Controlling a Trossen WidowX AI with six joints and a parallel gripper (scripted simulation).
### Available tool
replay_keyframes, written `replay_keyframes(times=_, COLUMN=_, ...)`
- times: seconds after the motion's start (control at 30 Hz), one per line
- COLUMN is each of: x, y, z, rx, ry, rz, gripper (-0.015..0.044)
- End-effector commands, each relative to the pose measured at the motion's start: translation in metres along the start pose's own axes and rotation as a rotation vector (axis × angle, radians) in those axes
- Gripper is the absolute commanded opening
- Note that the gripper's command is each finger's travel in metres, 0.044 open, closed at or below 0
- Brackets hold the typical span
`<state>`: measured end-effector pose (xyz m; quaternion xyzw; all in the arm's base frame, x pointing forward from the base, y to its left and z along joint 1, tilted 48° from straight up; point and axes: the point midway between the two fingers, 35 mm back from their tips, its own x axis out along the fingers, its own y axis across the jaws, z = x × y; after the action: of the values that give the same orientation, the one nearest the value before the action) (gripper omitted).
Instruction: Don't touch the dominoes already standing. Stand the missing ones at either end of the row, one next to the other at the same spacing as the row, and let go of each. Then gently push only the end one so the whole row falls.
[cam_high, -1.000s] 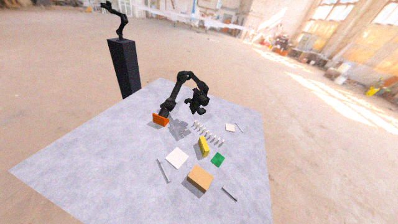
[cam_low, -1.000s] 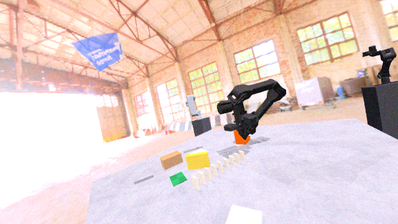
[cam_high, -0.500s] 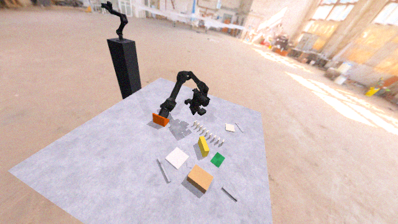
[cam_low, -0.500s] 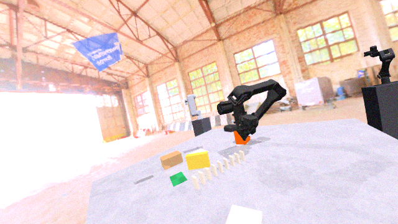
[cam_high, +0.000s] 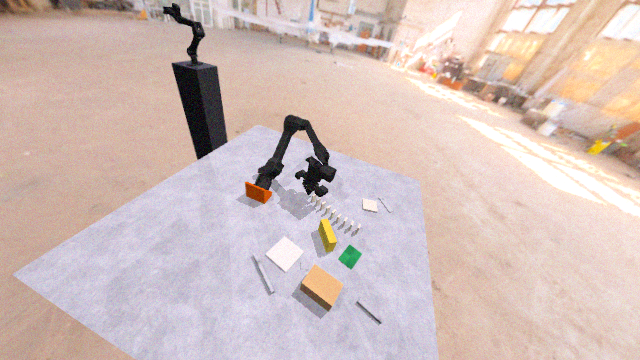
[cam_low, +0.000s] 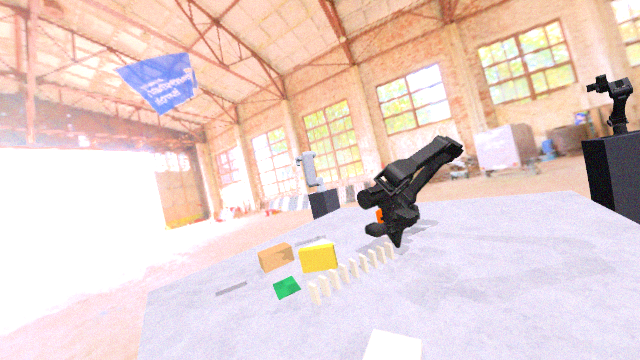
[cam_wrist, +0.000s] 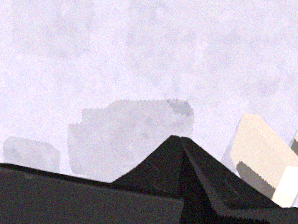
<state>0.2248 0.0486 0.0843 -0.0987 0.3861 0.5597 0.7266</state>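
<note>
My gripper (cam_low: 398, 245) (cam_wrist: 177, 145) is shut and empty, pointing down, low beside the arm-side end of the domino row. Several cream dominoes stand upright in one evenly spaced row across the table. The end domino nearest me (cam_high: 313, 198) (cam_low: 390, 251) (cam_wrist: 259, 150) stands just to the right of the fingertips in the wrist view, with a small gap seen between them. The domino at the far end (cam_high: 356, 229) (cam_low: 314, 293) stands upright near the green square. In the wrist view a second domino shows only at the right edge. No loose domino shows.
A yellow block (cam_high: 327, 235) (cam_low: 318, 258) stands close beside the row. Near it lie a green square (cam_high: 350, 256) (cam_low: 286, 287), a white tile (cam_high: 284, 254) and a wooden block (cam_high: 321, 287) (cam_low: 276, 257). A smaller white tile (cam_high: 370, 205) lies across the row. An orange block (cam_high: 257, 193) is by the arm's base.
</note>
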Motion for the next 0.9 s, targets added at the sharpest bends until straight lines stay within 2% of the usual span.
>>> replay_keyframes(times=0.0, x=0.003, y=-0.003, z=0.001, rx=0.006, ry=-0.007, rz=0.002, gripper=0.0)
replay_keyframes(times=0.73, x=0.004, y=-0.029, z=0.001, rx=0.007, ry=0.001, rz=0.009, gripper=0.0)
replay_keyframes(times=0.87, x=0.003, y=-0.027, z=0.03, rx=-0.191, ry=0.035, rz=0.015, gripper=0.0)
